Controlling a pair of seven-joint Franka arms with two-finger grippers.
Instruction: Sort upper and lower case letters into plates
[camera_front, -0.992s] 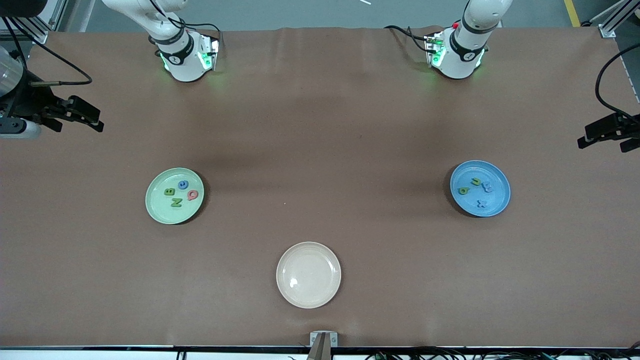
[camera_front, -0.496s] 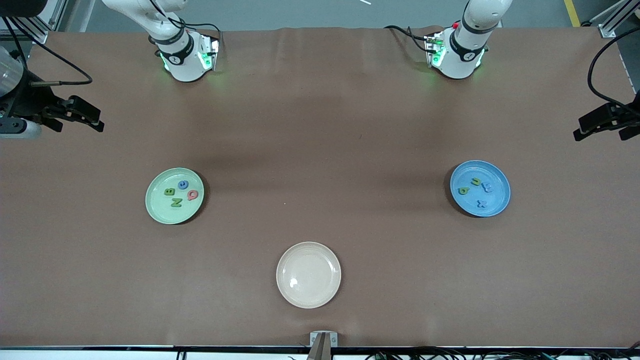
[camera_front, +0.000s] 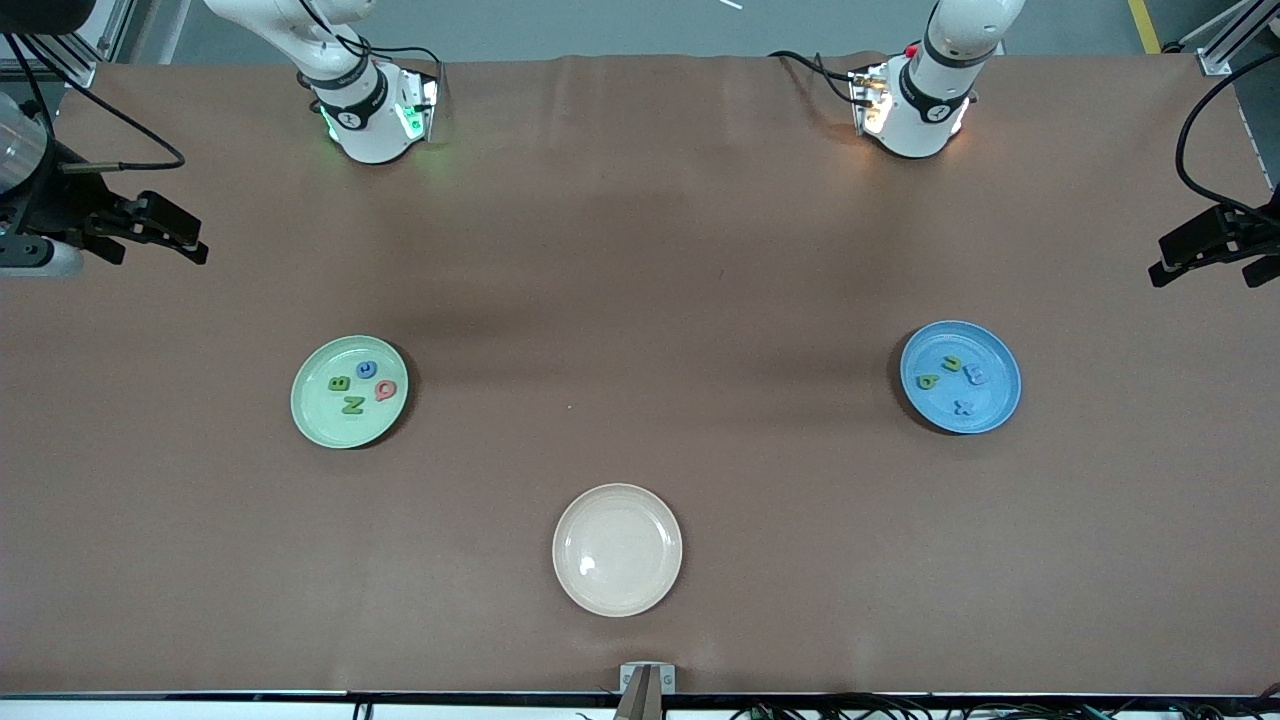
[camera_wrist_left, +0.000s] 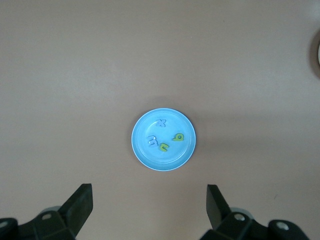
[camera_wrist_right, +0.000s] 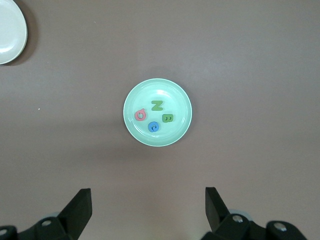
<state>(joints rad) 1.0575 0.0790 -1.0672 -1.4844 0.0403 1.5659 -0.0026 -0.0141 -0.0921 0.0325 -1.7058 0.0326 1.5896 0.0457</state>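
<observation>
I hold both arms high: open left gripper (camera_wrist_left: 147, 210) over the mid-blue round plate (camera_front: 1005, 400), open right gripper (camera_wrist_right: 147, 210) over the pale mint-green plate (camera_front: 310, 420), each plate frame-centre in its wrist view.

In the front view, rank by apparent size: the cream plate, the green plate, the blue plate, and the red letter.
1. Cream plate, slightly largest, though it lies nearest the camera, so that may be the cause.
2. Green plate and blue plate: look alike, unranked.
3. Red letter in the green plate: far the smallest.
</observation>
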